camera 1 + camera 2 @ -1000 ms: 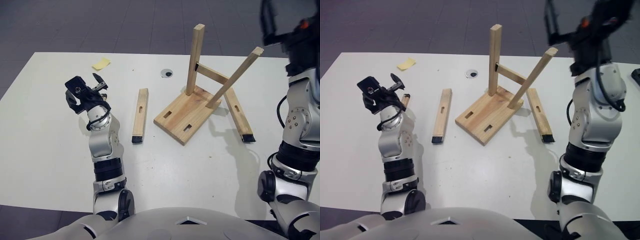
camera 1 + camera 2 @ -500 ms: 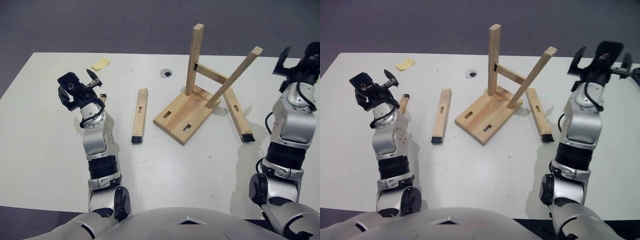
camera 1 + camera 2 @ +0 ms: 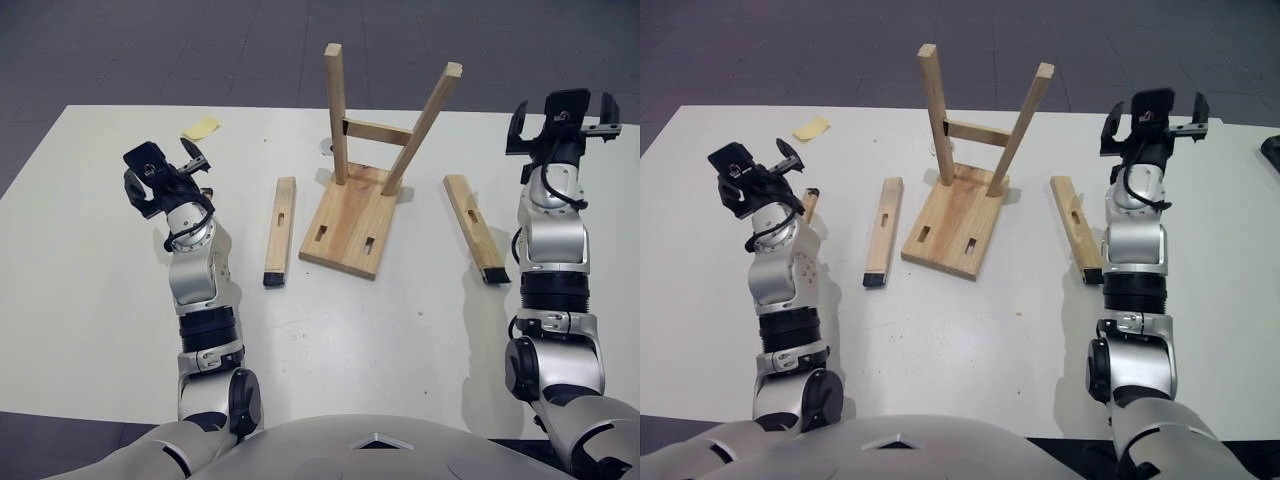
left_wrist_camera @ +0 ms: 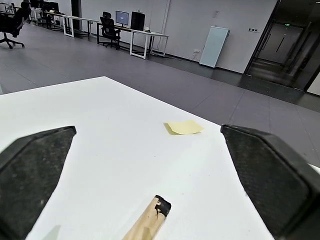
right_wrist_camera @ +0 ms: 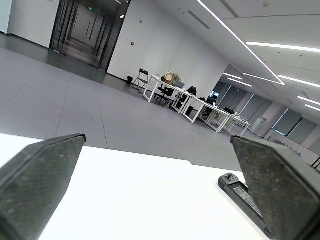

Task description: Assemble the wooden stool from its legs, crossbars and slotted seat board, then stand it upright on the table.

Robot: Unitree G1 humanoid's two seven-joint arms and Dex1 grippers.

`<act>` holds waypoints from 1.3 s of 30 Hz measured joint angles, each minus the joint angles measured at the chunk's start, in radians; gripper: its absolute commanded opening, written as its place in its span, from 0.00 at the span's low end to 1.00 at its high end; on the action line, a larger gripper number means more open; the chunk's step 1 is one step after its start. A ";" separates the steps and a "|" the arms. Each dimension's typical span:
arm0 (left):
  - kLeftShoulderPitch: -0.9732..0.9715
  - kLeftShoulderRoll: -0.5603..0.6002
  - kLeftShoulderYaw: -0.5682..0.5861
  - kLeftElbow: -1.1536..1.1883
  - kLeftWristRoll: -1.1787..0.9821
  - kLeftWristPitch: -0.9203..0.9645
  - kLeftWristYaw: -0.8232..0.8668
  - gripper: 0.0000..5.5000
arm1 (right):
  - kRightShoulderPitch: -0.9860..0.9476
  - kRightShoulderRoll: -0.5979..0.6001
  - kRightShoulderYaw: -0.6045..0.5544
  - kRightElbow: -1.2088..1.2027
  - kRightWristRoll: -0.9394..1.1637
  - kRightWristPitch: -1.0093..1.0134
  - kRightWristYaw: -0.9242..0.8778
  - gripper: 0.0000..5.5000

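The slotted seat board (image 3: 345,228) lies flat mid-table with two legs (image 3: 336,115) (image 3: 425,128) standing in it, joined by a crossbar (image 3: 378,131). One loose leg (image 3: 281,230) lies to the board's left, another (image 3: 476,227) to its right. A short wooden piece with a black tip (image 3: 808,205) (image 4: 147,224) lies just beyond my left arm. My left gripper (image 3: 175,170) (image 4: 160,165) is raised over the table's left side, open and holding nothing. My right gripper (image 3: 560,112) (image 5: 155,185) stands open and bare at the right, past the right loose leg.
A yellow note (image 3: 201,127) (image 4: 184,127) lies at the table's far left. A round cable hole (image 3: 327,148) sits behind the stool's legs. A black device (image 5: 245,196) (image 3: 1270,148) rests near the right edge. The white table (image 3: 360,330) has free room in front.
The seat board with its two legs has slid and turned to the left, away from the right loose leg. My right gripper came down to the table's right side. The left gripper shifted slightly.
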State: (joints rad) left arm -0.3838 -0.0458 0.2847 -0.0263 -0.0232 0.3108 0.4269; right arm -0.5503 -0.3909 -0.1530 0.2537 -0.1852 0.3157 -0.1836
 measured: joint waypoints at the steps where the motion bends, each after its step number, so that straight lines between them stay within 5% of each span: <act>1: -0.001 0.001 -0.001 0.006 0.000 0.003 -0.003 0.98 | -0.010 0.004 0.016 0.025 -0.011 -0.004 0.001 0.98; 10: 0.001 0.047 -0.010 0.033 0.003 0.049 -0.047 0.98 | -0.160 0.104 0.135 0.162 -0.032 -0.095 0.000 0.98; 25: 0.054 0.302 -0.090 0.236 0.000 0.175 -0.405 0.98 | 0.134 0.005 -0.079 -0.191 -0.023 0.053 -0.042 0.98; 39: -0.109 0.531 -0.179 0.538 -0.023 0.249 -0.820 0.98 | 0.227 0.129 -0.071 -0.398 0.020 0.125 -0.012 0.98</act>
State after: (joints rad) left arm -0.4930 0.4857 0.1052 0.5119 -0.0460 0.5602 -0.3927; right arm -0.3233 -0.2621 -0.2243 -0.1447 -0.1649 0.4404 -0.1952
